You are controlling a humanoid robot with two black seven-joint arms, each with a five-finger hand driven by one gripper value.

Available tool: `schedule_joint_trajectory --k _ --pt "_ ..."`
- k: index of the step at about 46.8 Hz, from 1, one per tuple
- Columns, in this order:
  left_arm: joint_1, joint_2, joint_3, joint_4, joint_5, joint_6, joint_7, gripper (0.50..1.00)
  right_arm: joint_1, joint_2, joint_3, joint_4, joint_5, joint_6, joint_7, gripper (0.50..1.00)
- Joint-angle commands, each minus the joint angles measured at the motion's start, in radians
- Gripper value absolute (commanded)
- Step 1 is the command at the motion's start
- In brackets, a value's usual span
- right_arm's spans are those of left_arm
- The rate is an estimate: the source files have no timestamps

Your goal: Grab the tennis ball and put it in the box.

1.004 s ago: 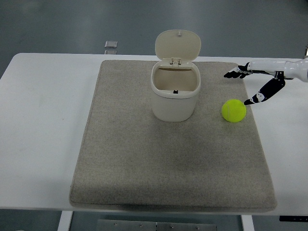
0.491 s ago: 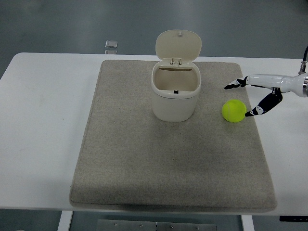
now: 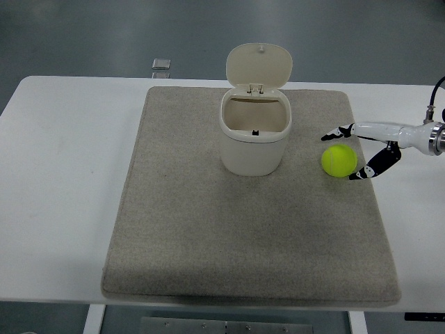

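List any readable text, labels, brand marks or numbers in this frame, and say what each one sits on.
No text can be read in the head view.
Tennis ball: no brand print visible.
Box with its lid open: plain cream surface, no label.
Mat and table: no markings.
Small grey object beyond the table: too small to tell if it carries print.
Right hand: black and white parts, no legible marks.

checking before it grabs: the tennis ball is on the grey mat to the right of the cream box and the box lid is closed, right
Not quite. In the head view the lid of the cream box is flipped open and stands upright behind the opening. The rest holds: the tennis ball lies on the grey mat, to the right of the box, with the right hand spread around it.
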Motion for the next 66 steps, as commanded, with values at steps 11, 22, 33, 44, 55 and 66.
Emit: schedule_joint_trajectory --k 11,22,33,44,55,66 --pt "0.0 0.0 -0.001 0.0 0.0 0.0 0.0 0.996 -0.011 0.007 0.0 -0.001 0.0 -0.004 -0.005 0.895" --pt "0.0 0.0 -0.001 0.0 0.0 0.0 0.0 0.996 -0.02 0.009 0.001 -0.015 0.0 -0.006 -0.006 0.834" --pt "0.0 0.0 -0.001 0.0 0.0 0.0 0.0 0.996 -0.02 0.02 0.001 -0.017 0.0 -0.006 -0.006 0.829" --pt "0.0 0.0 -0.001 0.0 0.0 0.0 0.0 0.996 -0.019 0.03 0.001 -0.017 0.0 -0.002 -0.006 0.829" --pt "0.0 0.0 0.0 0.0 0.0 0.0 0.0 0.996 -0.017 0.03 0.003 -0.017 0.001 0.005 -0.018 0.842" --pt "0.0 0.0 -0.001 0.0 0.0 0.0 0.0 0.996 -0.017 0.044 0.003 -0.017 0.001 0.004 -0.02 0.832"
